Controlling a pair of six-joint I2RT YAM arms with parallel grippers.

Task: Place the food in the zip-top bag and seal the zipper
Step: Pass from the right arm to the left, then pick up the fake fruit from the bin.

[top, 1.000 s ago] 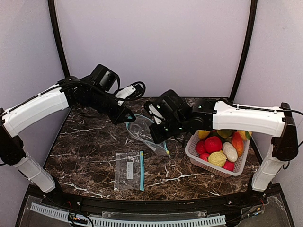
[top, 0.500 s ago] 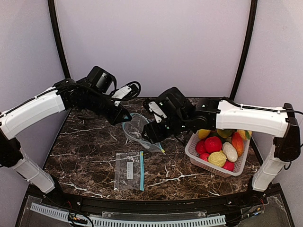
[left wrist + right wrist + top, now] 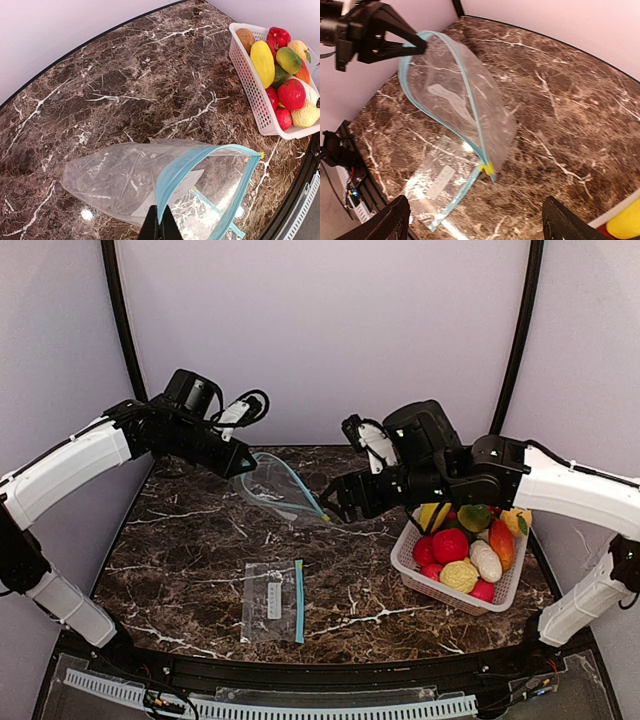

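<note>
Zip-top bag (image 3: 125,180) held mouth-open to take food (image 3: 462,545).
Pinched at rim by left end effector (image 3: 159,226); right end effector (image 3: 332,508) wide, seemingly empty.

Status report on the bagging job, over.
Left gripper shut on rim of zip-top bag, mouth open. Right gripper open, empty. Food in basket, none bagged. Second bag flat on table.

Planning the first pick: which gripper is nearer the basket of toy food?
Right. The right gripper hangs open just left of the basket; the left gripper, shut on the rim of the zip-top bag, is farther left, beyond it.
</note>
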